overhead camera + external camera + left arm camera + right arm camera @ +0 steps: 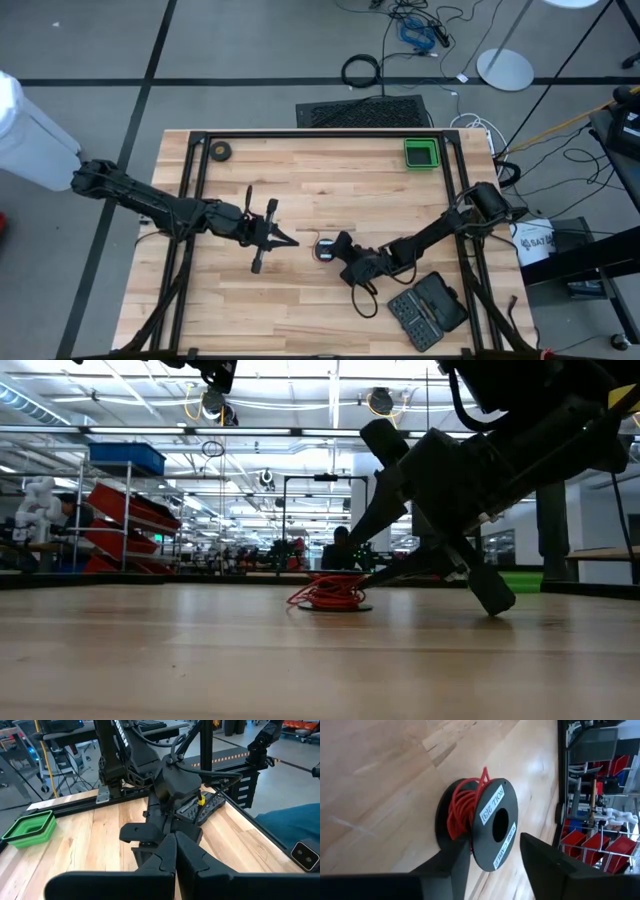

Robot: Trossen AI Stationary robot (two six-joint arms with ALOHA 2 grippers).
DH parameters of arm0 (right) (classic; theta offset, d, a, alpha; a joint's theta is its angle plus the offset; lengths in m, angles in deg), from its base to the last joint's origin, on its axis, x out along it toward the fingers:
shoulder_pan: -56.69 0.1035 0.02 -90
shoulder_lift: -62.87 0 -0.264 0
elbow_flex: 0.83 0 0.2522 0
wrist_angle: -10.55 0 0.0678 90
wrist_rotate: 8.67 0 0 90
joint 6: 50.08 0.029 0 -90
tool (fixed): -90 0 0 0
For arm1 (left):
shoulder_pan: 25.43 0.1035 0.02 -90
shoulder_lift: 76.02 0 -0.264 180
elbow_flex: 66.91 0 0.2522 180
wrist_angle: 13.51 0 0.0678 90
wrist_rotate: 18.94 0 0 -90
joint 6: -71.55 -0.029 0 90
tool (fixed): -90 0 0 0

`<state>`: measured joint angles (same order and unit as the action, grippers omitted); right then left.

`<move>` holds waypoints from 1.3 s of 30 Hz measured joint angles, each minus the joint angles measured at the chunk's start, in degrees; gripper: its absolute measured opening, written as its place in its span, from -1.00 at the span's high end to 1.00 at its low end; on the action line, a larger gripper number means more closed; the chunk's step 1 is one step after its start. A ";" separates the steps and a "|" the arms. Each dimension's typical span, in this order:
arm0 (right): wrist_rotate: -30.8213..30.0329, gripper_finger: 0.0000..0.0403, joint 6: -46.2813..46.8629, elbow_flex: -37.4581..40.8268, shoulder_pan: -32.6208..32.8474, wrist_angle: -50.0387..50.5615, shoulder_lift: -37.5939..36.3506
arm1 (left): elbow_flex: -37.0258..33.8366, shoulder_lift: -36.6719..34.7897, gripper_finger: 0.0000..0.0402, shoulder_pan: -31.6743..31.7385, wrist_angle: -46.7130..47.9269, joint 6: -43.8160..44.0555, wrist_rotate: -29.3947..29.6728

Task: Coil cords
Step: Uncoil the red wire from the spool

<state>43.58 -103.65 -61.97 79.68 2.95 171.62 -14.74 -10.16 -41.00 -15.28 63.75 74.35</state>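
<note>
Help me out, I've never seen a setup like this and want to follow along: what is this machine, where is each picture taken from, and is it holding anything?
It is a robot with two dark arms at a wooden table. One picture looks down from above, one looks level across the tabletop, and one comes from each wrist. The left gripper is shut and holds nothing. The right gripper is open, its fingers on either side of a small black reel wound with thin red cord; it has not gripped it. Also on the table: a green tray, a black case and a small black roll.
</note>
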 joint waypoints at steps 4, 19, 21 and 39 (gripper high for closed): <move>-0.31 0.40 0.01 -0.02 0.00 0.23 0.00 | 0.00 0.00 0.99 0.00 -0.01 -0.02 0.01; -3.15 0.98 1.60 -0.02 -0.14 0.47 -0.09 | -0.02 0.00 0.99 0.00 -0.29 -0.02 0.00; -3.09 0.98 3.19 -0.02 -0.38 0.43 -0.09 | -0.02 0.00 0.99 0.00 -0.28 -0.02 0.00; 0.74 1.00 16.90 0.02 -0.39 3.02 -8.20 | -0.04 0.42 0.99 0.02 -0.47 -1.80 10.02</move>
<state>44.32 -86.75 -61.95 79.28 5.97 163.42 -14.78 -9.74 -40.98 -15.75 61.96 84.38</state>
